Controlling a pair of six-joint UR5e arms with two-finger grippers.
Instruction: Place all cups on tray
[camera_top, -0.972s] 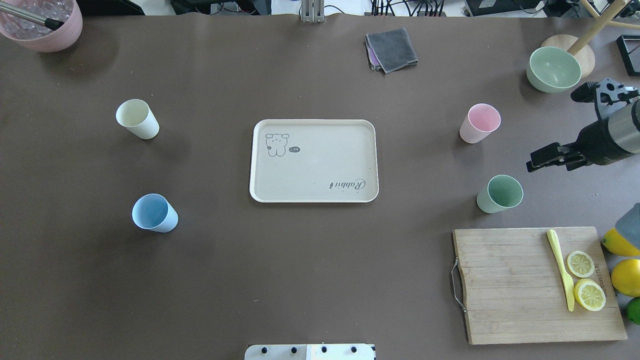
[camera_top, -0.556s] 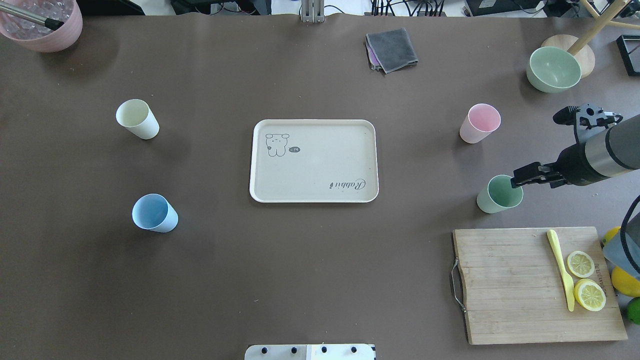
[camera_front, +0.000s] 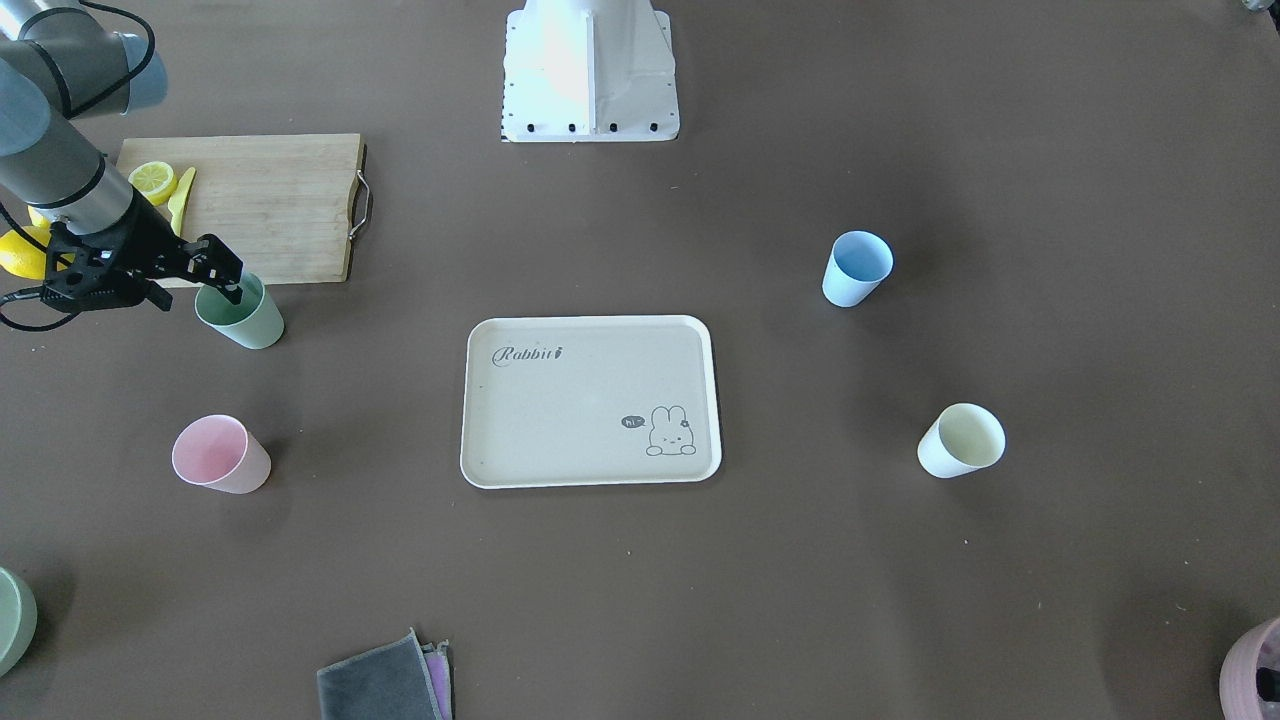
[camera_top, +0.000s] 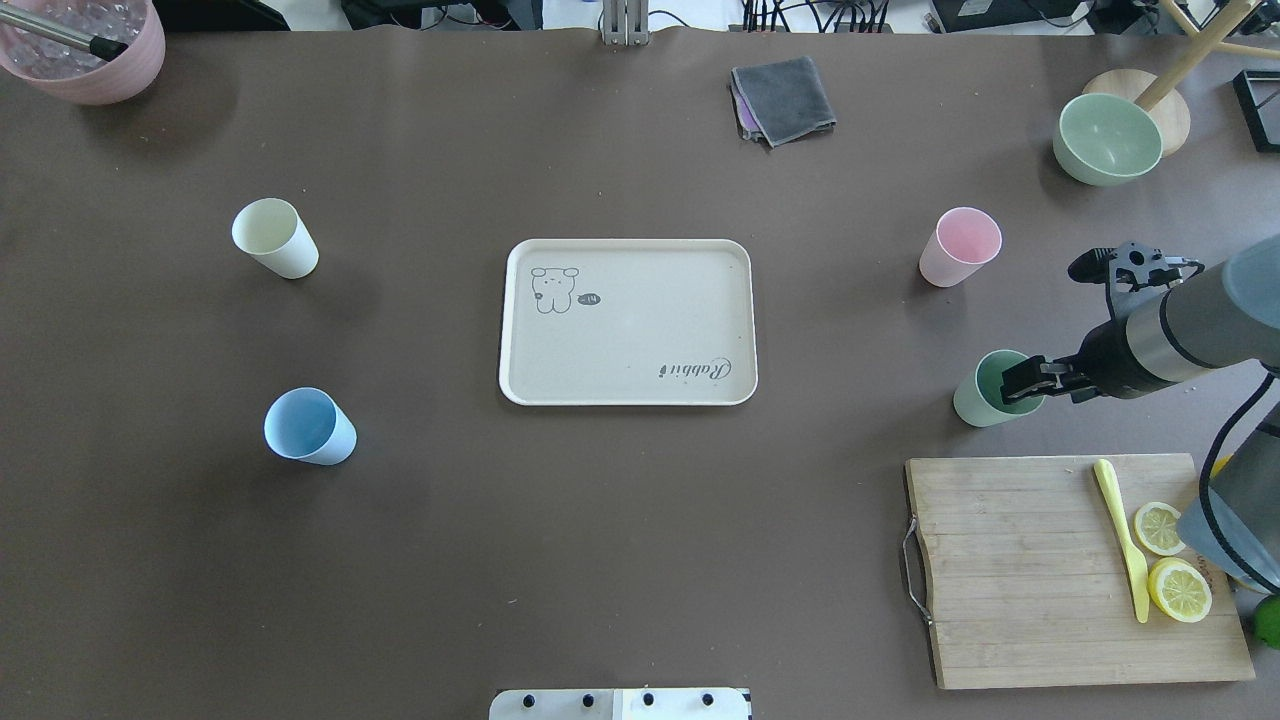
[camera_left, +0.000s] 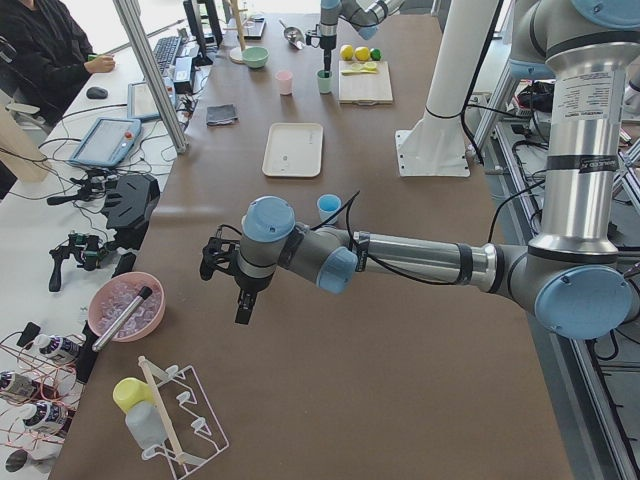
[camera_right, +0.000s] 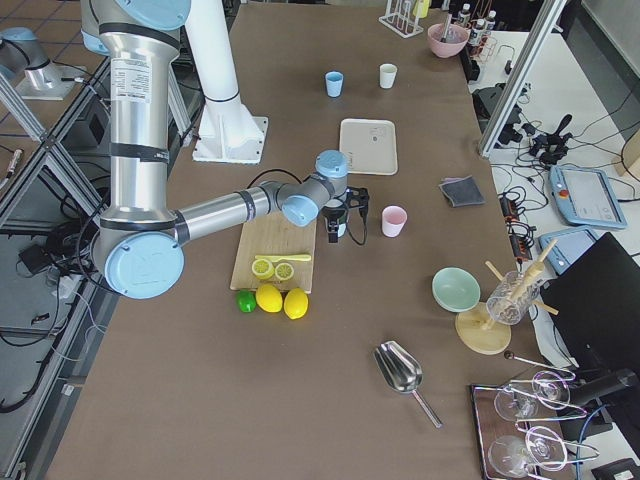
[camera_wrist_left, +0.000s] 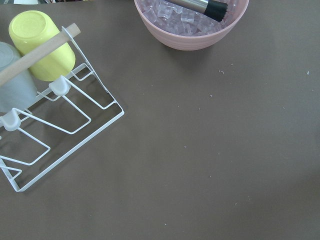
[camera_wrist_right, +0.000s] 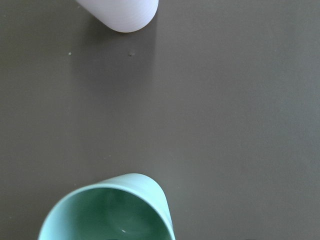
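Note:
The cream tray (camera_top: 628, 330) with "Rabbit" script lies mid-table with nothing on it. Several cups stand around it: cream (camera_top: 273, 238) and blue (camera_top: 308, 426) on the left, pink (camera_top: 958, 247) and green (camera_top: 975, 400) on the right. My right gripper (camera_top: 1018, 385) looks open and hangs over the green cup's right rim, one finger above its mouth. The right wrist view shows the green cup (camera_wrist_right: 107, 210) just below and the pink cup (camera_wrist_right: 122, 12) beyond. My left gripper (camera_left: 245, 305) hovers near the table's left end; I cannot tell whether it is open.
A wooden cutting board (camera_top: 1020, 570) with lemon slices and a yellow knife lies right of front. A green bowl (camera_top: 1107, 138) and a grey cloth (camera_top: 783, 98) sit at the back. A pink ice bowl (camera_wrist_left: 190, 22) and a wire rack (camera_wrist_left: 60, 125) lie under the left wrist.
My right arm has swung left and nearer, from beside the pink cup to over the green cup's rim. The cups and tray have not moved.

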